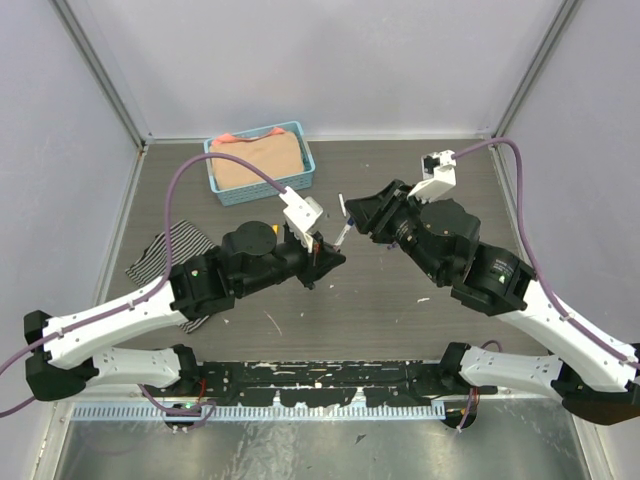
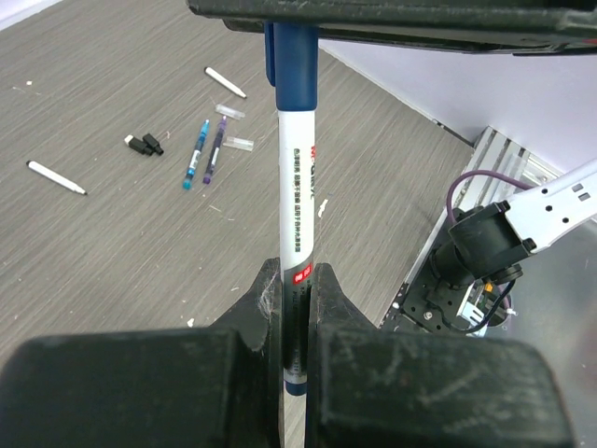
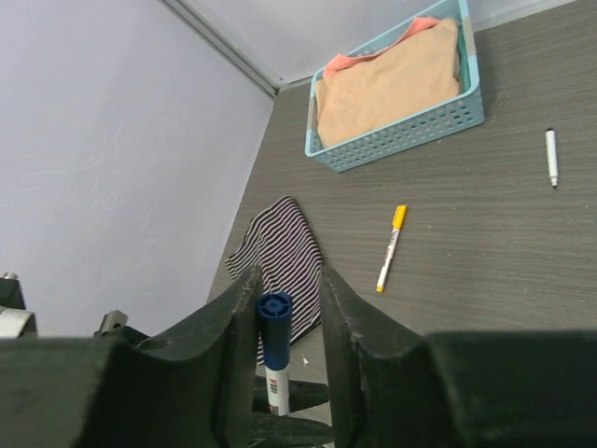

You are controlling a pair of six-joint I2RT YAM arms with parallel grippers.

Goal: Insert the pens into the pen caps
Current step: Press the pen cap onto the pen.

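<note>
My left gripper [image 2: 297, 280] is shut on the lower barrel of a white pen [image 2: 297, 187], holding it up toward my right gripper [image 1: 352, 215]. A dark blue pen cap [image 3: 274, 322] sits on the pen's tip. My right gripper's [image 3: 289, 285] jaws stand on both sides of this cap; the cap lies against one finger and a gap shows at the other. Both grippers meet above the table's middle, with the left gripper [image 1: 330, 255] below and left of the right one. Loose pens [image 2: 196, 154] and a black cap [image 2: 145, 144] lie on the table beyond.
A blue basket [image 1: 230, 190] with folded cloth stands at the back left. A striped cloth [image 1: 170, 255] lies at the left. A yellow-capped pen [image 3: 390, 247] and a white pen [image 3: 551, 157] lie near the basket [image 3: 410, 135]. One more white pen lies apart.
</note>
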